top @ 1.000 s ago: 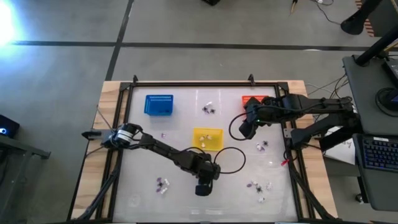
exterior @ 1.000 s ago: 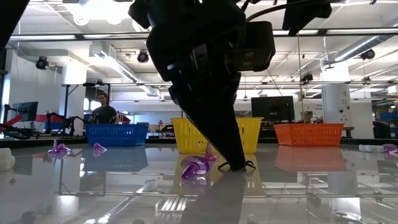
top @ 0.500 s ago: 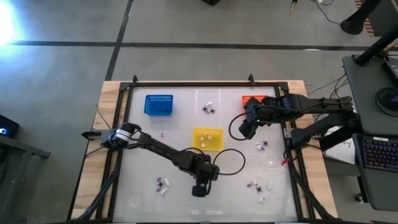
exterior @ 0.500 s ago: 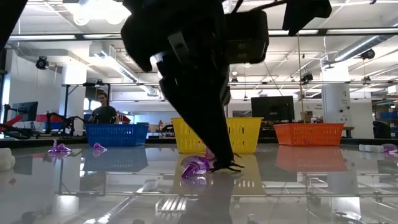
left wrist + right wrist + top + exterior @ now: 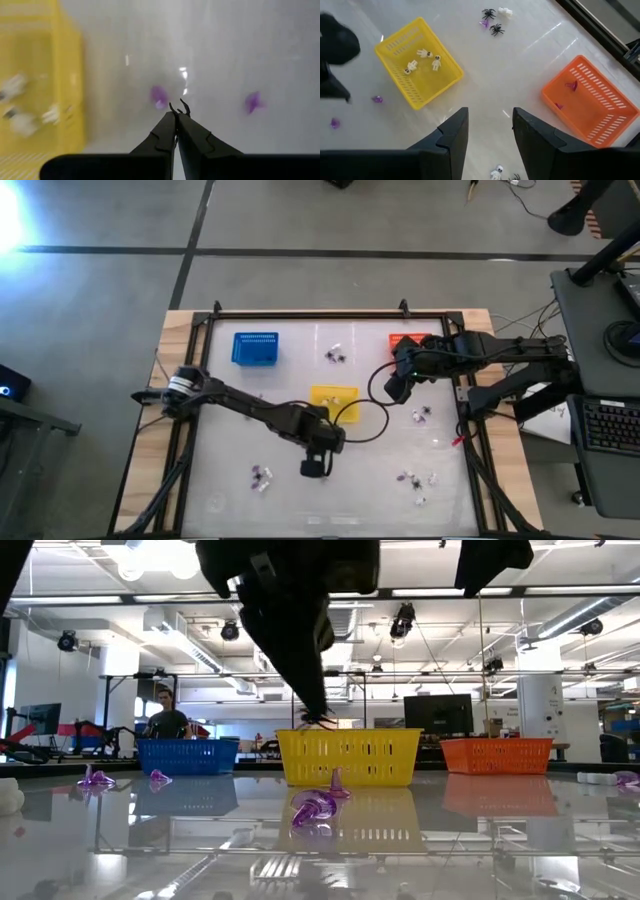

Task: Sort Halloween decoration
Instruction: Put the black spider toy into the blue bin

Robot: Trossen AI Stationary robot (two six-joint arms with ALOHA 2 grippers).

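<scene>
My left gripper (image 5: pixel 313 469) hangs above the table's middle near part, just near of the yellow basket (image 5: pixel 334 402), and is shut on a tiny black spider (image 5: pixel 318 718). Two purple trinkets (image 5: pixel 159 95) (image 5: pixel 253 101) lie on the table below it. My right gripper (image 5: pixel 396 390) stands open and high by the orange basket (image 5: pixel 405 340), holding nothing. The yellow basket (image 5: pixel 420 62) holds white skeleton figures; the orange basket (image 5: pixel 590 100) holds purple pieces. A blue basket (image 5: pixel 256 348) stands at the far left. My left gripper pinches the black spider between the very tips of its two fingers (image 5: pixel 167 127). Only the spider's thin legs (image 5: pixel 184 105) stick out past the tips. The fingers come from above, slanting steeply down. The spider is lifted clear of the table, about level with the yellow basket's rim (image 5: pixel 345 732).
Loose trinkets lie in small groups: near left (image 5: pixel 262 475), near right (image 5: pixel 415 478), right of the yellow basket (image 5: pixel 422 414) and at the far middle (image 5: pixel 336 355). A black frame (image 5: pixel 300 313) rims the table. A person (image 5: pixel 166 715) stands in the room behind.
My left gripper has risen from the table and drawn a little toward the table's left and far side, near the yellow basket. The black spider, on the table a second ago, has come up with it and hangs clear. The purple trinket beside it has stayed put.
</scene>
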